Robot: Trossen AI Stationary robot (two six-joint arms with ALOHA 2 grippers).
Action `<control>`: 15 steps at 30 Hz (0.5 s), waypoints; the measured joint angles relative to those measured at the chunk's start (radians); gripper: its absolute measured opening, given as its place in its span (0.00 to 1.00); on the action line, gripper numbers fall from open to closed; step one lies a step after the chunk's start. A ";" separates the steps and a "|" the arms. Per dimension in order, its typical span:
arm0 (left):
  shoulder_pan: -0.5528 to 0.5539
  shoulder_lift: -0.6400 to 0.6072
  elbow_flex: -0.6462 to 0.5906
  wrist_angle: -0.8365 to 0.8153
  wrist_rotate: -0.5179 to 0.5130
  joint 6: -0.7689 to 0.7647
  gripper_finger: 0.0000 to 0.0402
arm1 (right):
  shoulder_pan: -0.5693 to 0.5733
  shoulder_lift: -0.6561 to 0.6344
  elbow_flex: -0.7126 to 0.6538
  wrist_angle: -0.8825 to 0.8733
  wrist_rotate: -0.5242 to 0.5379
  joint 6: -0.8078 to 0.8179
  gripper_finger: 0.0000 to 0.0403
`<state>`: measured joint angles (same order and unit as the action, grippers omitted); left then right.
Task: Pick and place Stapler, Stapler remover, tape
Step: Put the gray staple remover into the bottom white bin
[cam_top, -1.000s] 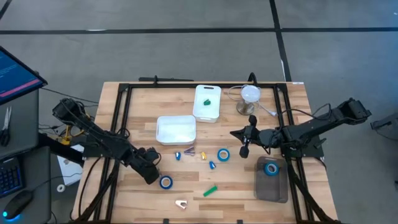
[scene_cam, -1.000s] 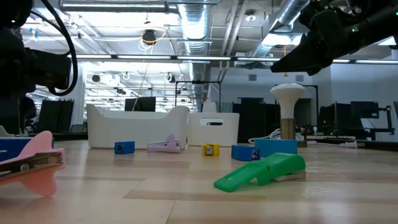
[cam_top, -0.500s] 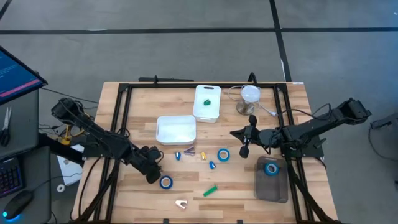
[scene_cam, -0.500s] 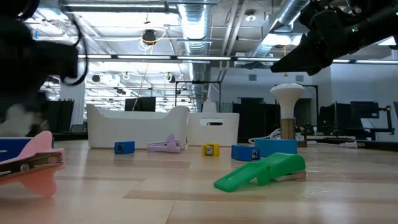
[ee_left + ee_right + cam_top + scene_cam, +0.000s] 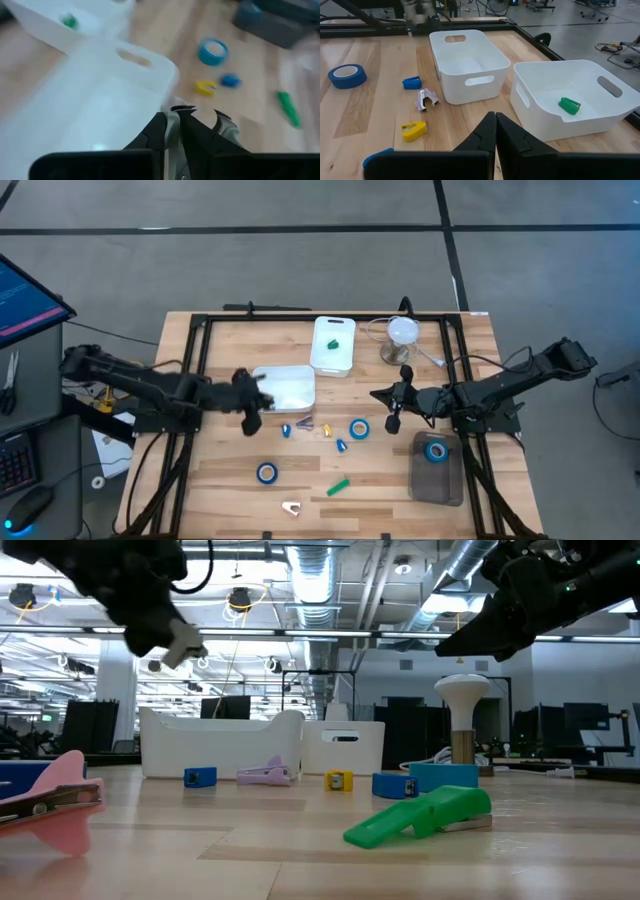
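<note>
My left gripper (image 5: 258,393) hangs in the air at the left edge of the nearer white tub (image 5: 284,388), shut on a small pale thing (image 5: 186,641) that I cannot identify. My right gripper (image 5: 393,421) hovers shut and empty right of centre. A green stapler (image 5: 338,486) and a pinkish stapler remover (image 5: 291,507) lie near the front edge. One blue tape roll (image 5: 266,472) lies flat at the near left and a second (image 5: 358,428) at the centre. A third (image 5: 435,450) sits in a grey tray (image 5: 438,480). My left gripper pinches the small pale thing (image 5: 173,122) between its two fingers. The thing is lifted clear of the table, higher than the tub's rim in the low view. Blur hides which part of it the fingers have.
Small blue (image 5: 285,430), purple (image 5: 303,423) and yellow (image 5: 327,430) removers lie near the centre. The farther white tub (image 5: 333,358) holds a green piece (image 5: 569,105). A white-topped stand (image 5: 402,338) is at the far right. Black frame rails run along the table's sides.
My left gripper has risen from beside the near-left blue tape roll and swung toward the table's far edge, to the nearer tub's left side, carrying the pale thing. The tape roll has stayed where it was.
</note>
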<state>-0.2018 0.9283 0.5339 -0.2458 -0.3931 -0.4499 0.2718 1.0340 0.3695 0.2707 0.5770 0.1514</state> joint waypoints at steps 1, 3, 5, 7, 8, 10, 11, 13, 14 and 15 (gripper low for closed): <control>0.033 -0.004 0.000 0.003 0.001 0.032 0.07 | 0.000 0.000 0.000 0.000 0.000 0.003 0.00; 0.098 -0.006 0.000 0.005 0.002 0.084 0.06 | 0.000 0.000 0.000 0.000 0.000 0.004 0.00; 0.157 0.006 0.000 0.011 0.005 0.118 0.06 | 0.000 0.000 0.000 0.000 0.000 0.005 0.00; 0.210 0.028 0.001 0.008 0.041 0.140 0.07 | 0.000 0.000 0.000 0.000 0.000 0.007 0.00; 0.235 0.046 0.001 0.012 0.063 0.150 0.07 | 0.000 0.000 0.000 0.000 0.000 0.007 0.00; 0.275 0.088 0.001 0.016 0.107 0.162 0.07 | 0.000 0.000 0.000 0.000 0.000 0.007 0.00; 0.291 0.115 0.001 0.021 0.122 0.162 0.07 | 0.000 0.000 0.000 0.000 0.000 0.007 0.00; 0.314 0.169 0.001 0.026 0.134 0.165 0.07 | 0.000 0.000 0.000 0.000 0.000 0.007 0.00; 0.323 0.196 0.001 0.035 0.134 0.165 0.07 | 0.000 0.000 0.000 0.000 0.000 0.007 0.00; 0.331 0.223 0.001 0.038 0.134 0.165 0.07 | 0.000 0.000 0.000 0.000 0.000 0.007 0.00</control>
<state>0.1295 1.1516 0.5346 -0.2076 -0.2587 -0.2852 0.2718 1.0340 0.3695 0.2703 0.5774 0.1585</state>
